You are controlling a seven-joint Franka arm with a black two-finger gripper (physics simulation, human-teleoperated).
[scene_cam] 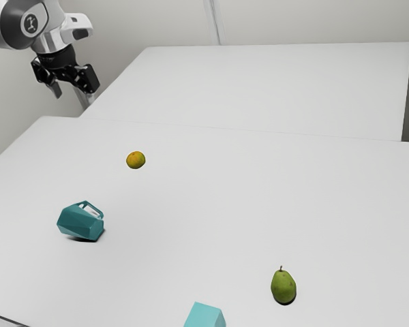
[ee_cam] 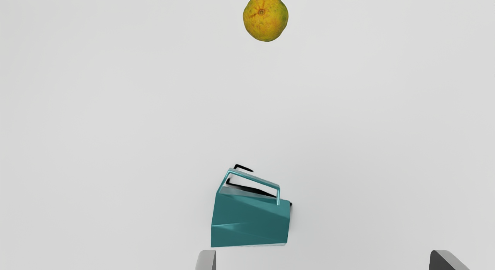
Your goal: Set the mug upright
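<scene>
Lying on its side: one mug (scene_cam: 80, 222), teal, faceted, on the table (scene_cam: 191, 204); handle (ee_cam: 255, 178) toward the orange (scene_cam: 135, 160). Presumably light, stiff, perhaps slick, chippable; best held across the body, sparing the thin handle. One gripper (ee_cam: 323, 258): empty, fingers spread wide, well clear of the mug.

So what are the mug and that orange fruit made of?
The mug looks like glazed ceramic or hard plastic, hedged either way: flat teal facets, a bright glint along the handle. The orange looks like real fruit, or a good copy: mottled, faintly dimpled peel with a stem scar.
</scene>
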